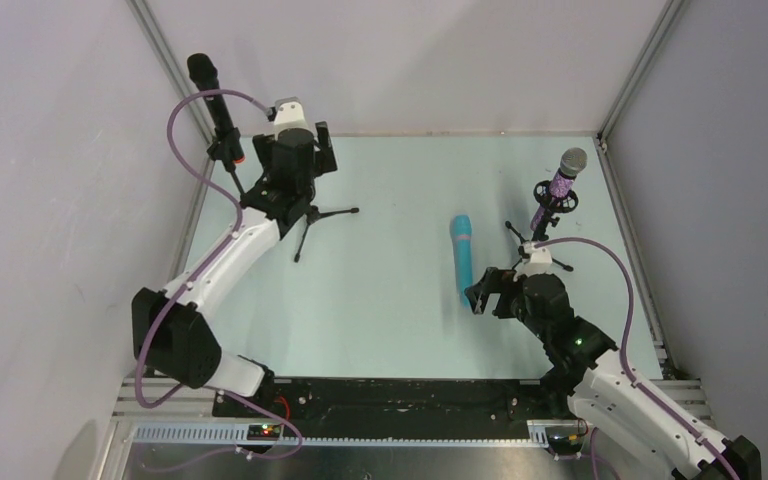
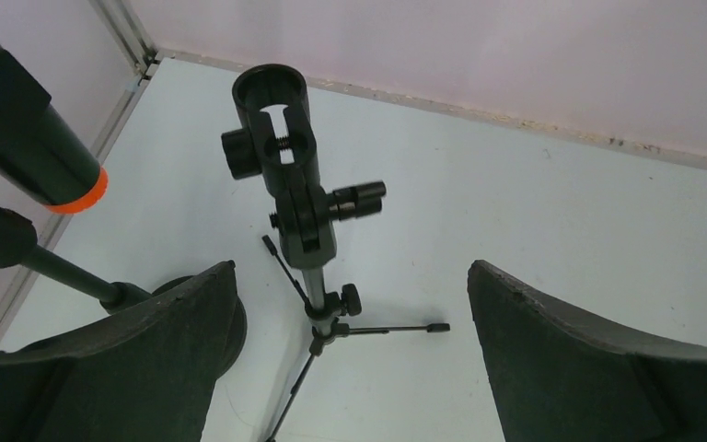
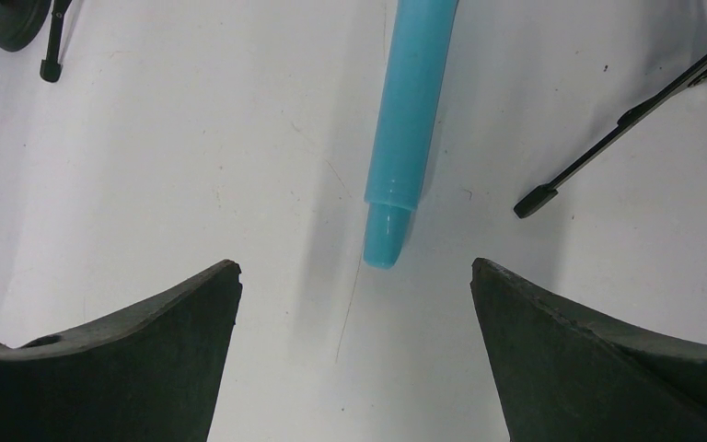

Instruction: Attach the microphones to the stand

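Both jaws spread; only left wrist shows inside the stand clip (image 2: 250, 110) (turquoise microphone (image 1: 462, 258) lies flat).

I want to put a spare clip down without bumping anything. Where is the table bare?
Bare: the wide middle of the table, between the empty tripod stand and the turquoise microphone, and the far middle by the back wall. Crowded: the far-left corner, with the black microphone and left gripper; the right side, around the purple microphone and right gripper.
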